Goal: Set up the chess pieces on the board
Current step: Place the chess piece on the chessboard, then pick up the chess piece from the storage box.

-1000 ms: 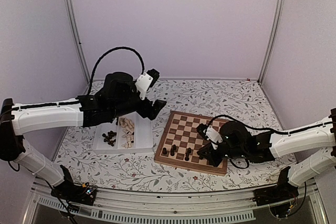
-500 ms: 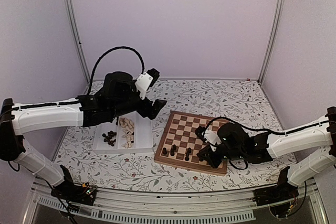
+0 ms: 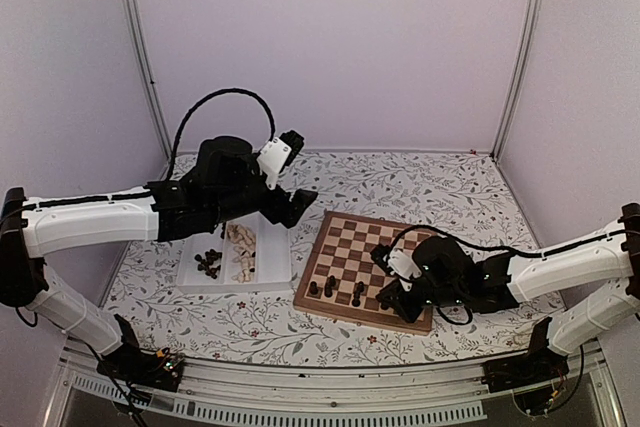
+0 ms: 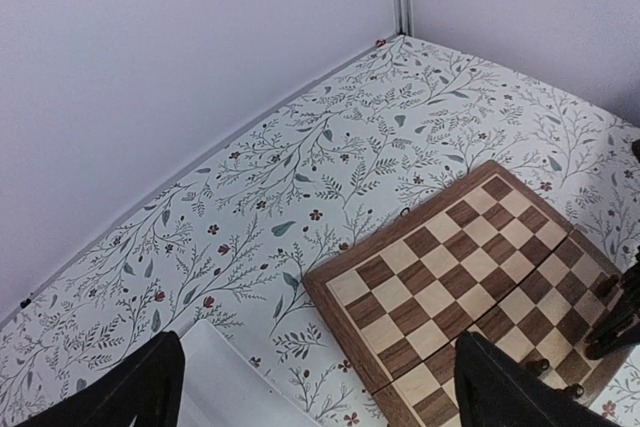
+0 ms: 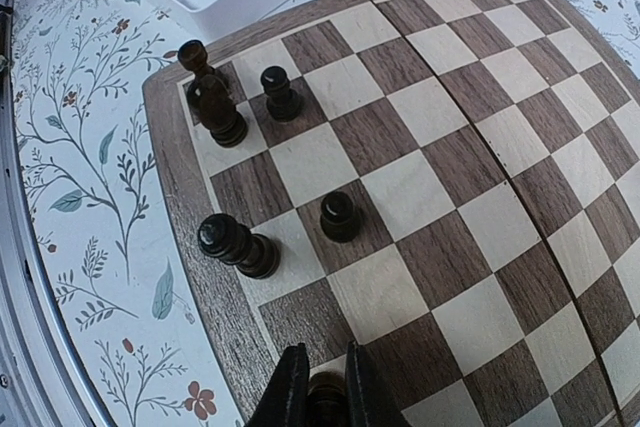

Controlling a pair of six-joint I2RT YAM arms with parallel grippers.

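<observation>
**Right gripper (image 5: 320,387) pinches a dark chess piece (image 5: 326,397) at the near edge of the chessboard (image 5: 470,147); left gripper (image 4: 315,372) is spread wide and holds nothing.**

In the right wrist view the two fingers are pressed together on the small dark piece, over the row of squares beside the board's border. I cannot tell if the piece touches the board. Five more dark pieces (image 5: 340,215) stand upright on the squares near that corner. In the top view the left gripper hangs above the table between the white tray (image 3: 275,265) and the board. The tray keeps dark chessmen (image 3: 208,263) in its left compartment and pale chessmen (image 3: 241,252) in its middle one.
</observation>
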